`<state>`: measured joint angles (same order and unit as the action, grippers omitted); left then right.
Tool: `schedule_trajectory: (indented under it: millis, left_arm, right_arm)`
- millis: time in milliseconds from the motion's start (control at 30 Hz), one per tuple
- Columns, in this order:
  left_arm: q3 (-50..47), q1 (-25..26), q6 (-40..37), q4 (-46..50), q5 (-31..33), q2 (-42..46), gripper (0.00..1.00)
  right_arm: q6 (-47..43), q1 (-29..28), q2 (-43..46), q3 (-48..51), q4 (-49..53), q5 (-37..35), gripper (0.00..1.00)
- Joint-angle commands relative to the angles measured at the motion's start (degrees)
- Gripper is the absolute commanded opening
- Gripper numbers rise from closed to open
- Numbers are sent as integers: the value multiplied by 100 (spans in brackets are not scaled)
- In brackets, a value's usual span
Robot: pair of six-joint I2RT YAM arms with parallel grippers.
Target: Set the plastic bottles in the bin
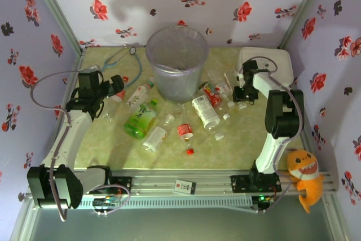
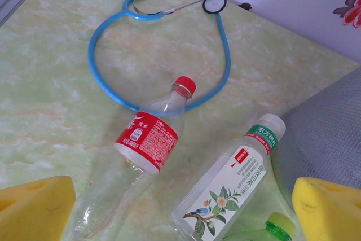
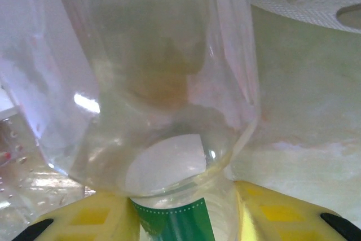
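Clear plastic bottles [image 1: 204, 111] scattered on their sides — red, white, green labels, grey translucent bin [image 1: 177, 80] upright behind them

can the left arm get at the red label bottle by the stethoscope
Probably yes: the left fingers stand open with the red-label bottle lying uncovered ahead; only its neck crosses the stethoscope, and the white-label bottle lies apart.
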<state>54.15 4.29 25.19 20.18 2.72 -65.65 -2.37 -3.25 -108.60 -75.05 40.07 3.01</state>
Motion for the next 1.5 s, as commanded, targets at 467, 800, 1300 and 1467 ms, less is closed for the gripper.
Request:
schedule_trajectory:
  millis: [467,800,1300,1467]
  left_arm:
    - [-58,45,135,-150,-138,149,100]
    - [-192,45,109,-115,-149,380,100]
    - [-239,45,74,-92,-59,408,100]
    - [-230,45,46,-73,-60,460,100]
  right_arm:
    - [589,-200,1373,276,1610,-334,69]
    - [117,-168,419,-781,1655,-484,78]
    - [17,-146,-480,-1130,1337,-165,81]
    - [27,-140,-670,-1080,1158,-91,78]
